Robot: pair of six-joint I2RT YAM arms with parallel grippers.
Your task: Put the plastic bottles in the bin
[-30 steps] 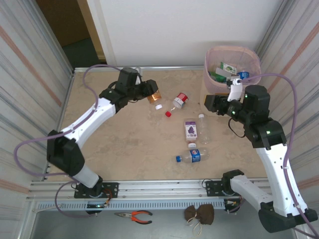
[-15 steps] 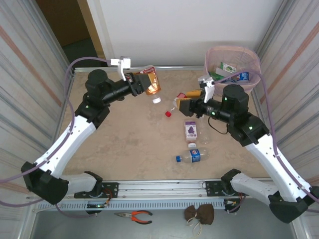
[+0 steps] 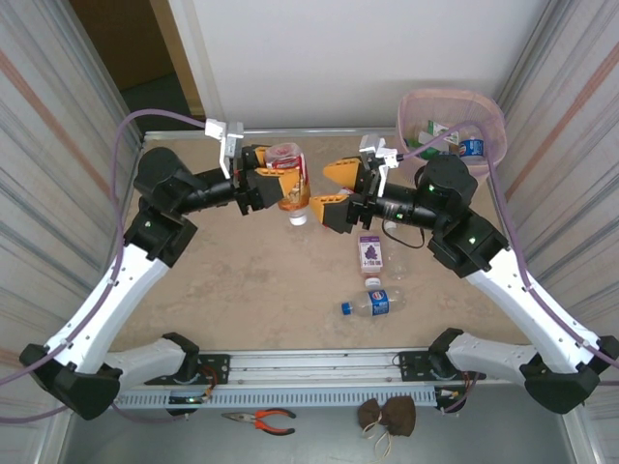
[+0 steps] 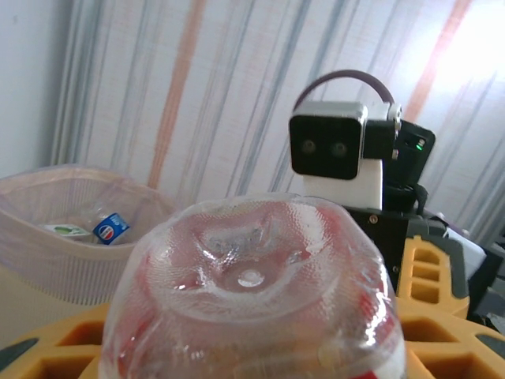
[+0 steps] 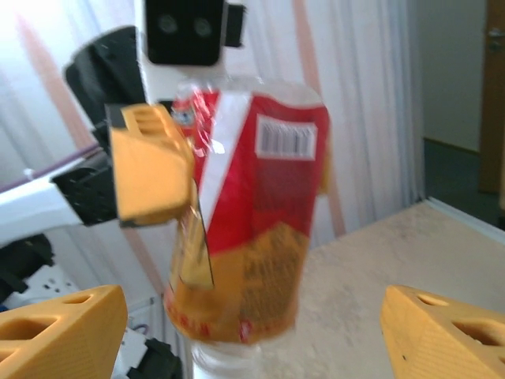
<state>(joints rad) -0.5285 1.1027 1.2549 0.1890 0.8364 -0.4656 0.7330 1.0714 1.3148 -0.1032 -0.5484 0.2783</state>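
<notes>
Left gripper [image 3: 273, 184] is clamped on a red-label bottle [image 5: 252, 205] up over the table's 11 o'clock. Its long axis is about vertical, white cap down, base up. Right gripper [image 3: 332, 191] sits just at its 3 o'clock, fingers wide apart. Beige marbled tabletop [image 3: 242, 280], bin [image 3: 488, 106] at 1 o'clock, white back wall [image 3: 338, 58], striped side panels [image 3: 58, 145].

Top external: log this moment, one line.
left gripper: shut on red-labelled bottle, above table | right gripper: open, facing it | bin: far right | loose bottles: on table
</notes>
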